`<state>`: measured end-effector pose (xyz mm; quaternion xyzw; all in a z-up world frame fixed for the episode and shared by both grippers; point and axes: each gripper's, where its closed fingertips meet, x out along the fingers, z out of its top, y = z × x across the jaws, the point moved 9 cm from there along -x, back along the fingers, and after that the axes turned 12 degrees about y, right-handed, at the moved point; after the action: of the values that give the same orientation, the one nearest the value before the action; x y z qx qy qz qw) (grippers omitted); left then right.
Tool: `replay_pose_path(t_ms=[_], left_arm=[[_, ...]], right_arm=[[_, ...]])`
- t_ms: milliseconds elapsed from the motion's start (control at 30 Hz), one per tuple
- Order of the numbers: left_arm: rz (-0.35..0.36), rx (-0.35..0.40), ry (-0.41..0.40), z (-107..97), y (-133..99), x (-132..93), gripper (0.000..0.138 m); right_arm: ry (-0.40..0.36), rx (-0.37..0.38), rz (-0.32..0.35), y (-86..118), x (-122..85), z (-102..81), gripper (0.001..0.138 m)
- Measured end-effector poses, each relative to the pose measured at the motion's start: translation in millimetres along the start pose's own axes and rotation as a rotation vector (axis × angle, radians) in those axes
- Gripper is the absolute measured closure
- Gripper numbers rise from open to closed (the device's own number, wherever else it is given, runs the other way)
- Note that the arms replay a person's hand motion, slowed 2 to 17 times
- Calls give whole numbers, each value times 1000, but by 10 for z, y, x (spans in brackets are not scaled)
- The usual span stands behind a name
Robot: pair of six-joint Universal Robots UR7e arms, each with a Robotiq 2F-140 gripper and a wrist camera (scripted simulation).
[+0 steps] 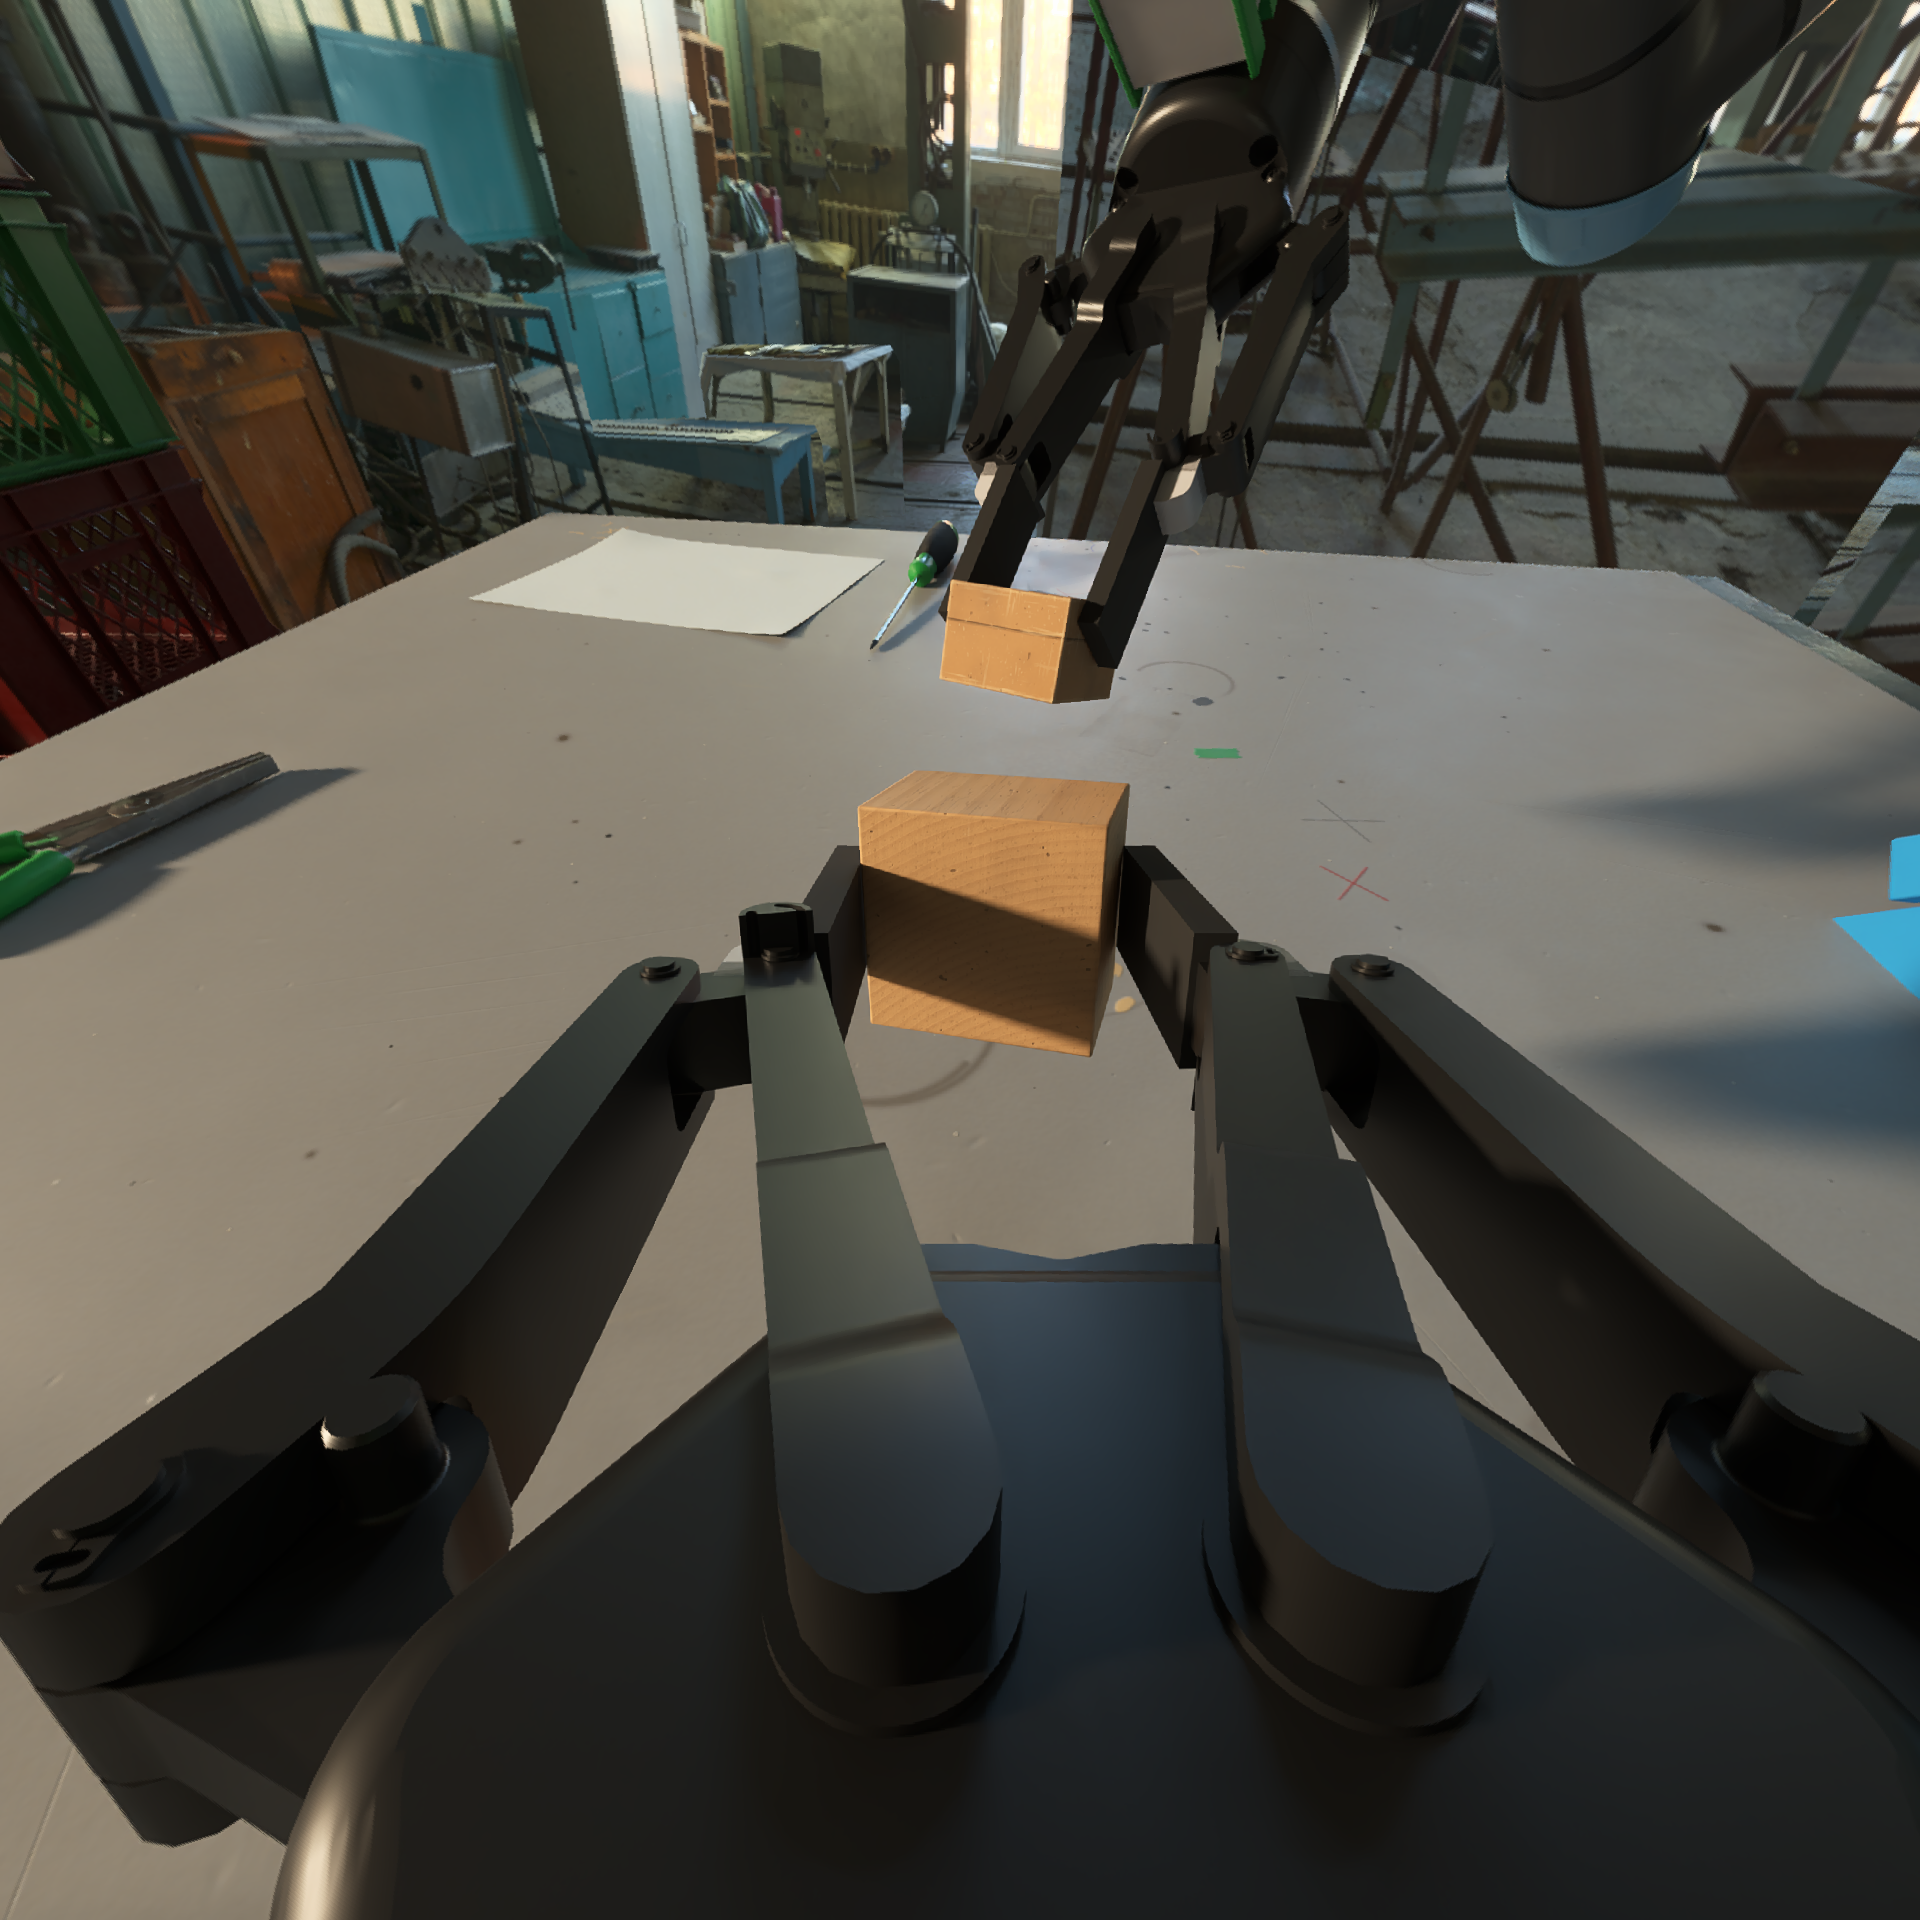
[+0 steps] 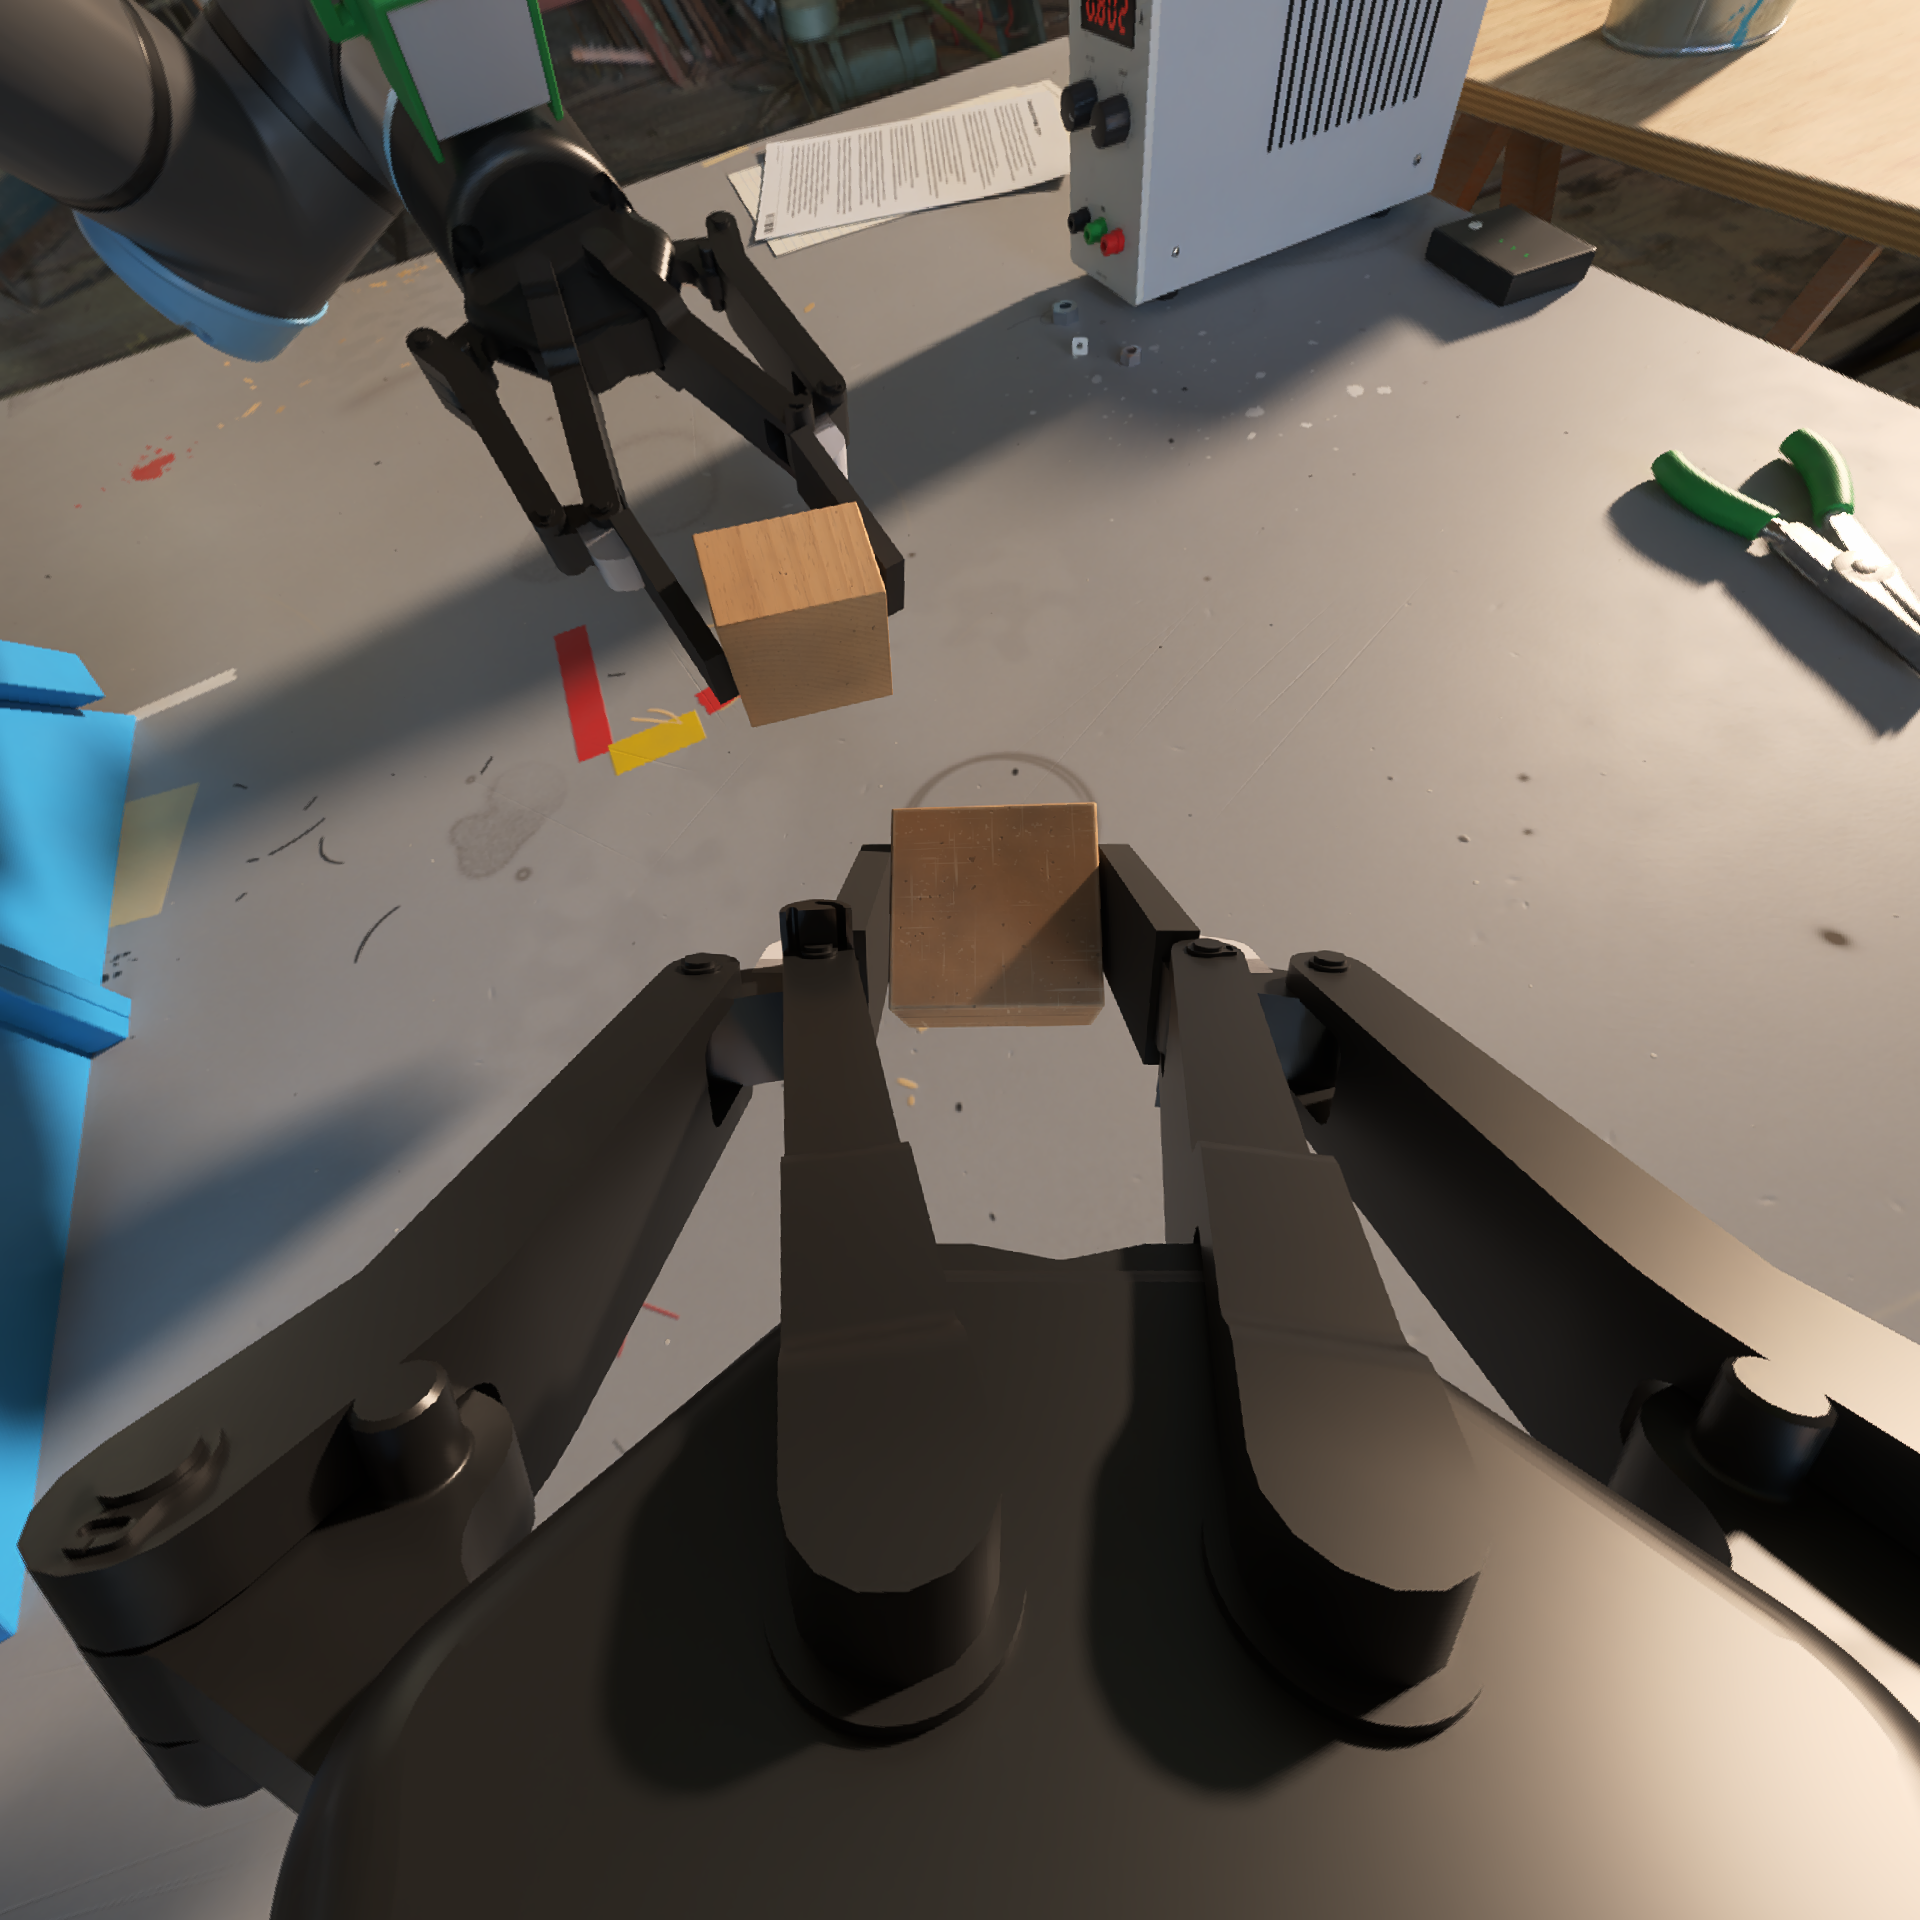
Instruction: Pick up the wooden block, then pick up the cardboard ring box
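While both sets of jaws are clamping their loads, the left gripper [image 1: 992, 914] is squeezing the block [image 1: 992, 914] at frame centre, lifted off the table [image 1: 416, 935], apparently so nothing drags. Across from it, the right gripper [image 2: 995, 914] is pinching the ring box [image 2: 995, 914] by its side walls, also lifted. Pliers [image 2: 1808, 530] are lying at the right edge, a white unit [image 2: 1278, 135] standing upper right, both well apart. Both pickups look done.

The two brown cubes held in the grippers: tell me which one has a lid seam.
The cardboard ring box, in the right gripper: a seam runs around below its top. The wooden block in the left gripper shows only plain grain.
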<state>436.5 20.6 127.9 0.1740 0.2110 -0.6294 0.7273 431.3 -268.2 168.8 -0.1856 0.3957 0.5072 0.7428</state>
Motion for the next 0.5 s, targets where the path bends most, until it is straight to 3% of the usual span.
replay_pose_path(t_ms=[500], left_arm=[[-25,2,28,-47,-4,74,74]], right_arm=[[47,-20,3,18,115,34,88]])
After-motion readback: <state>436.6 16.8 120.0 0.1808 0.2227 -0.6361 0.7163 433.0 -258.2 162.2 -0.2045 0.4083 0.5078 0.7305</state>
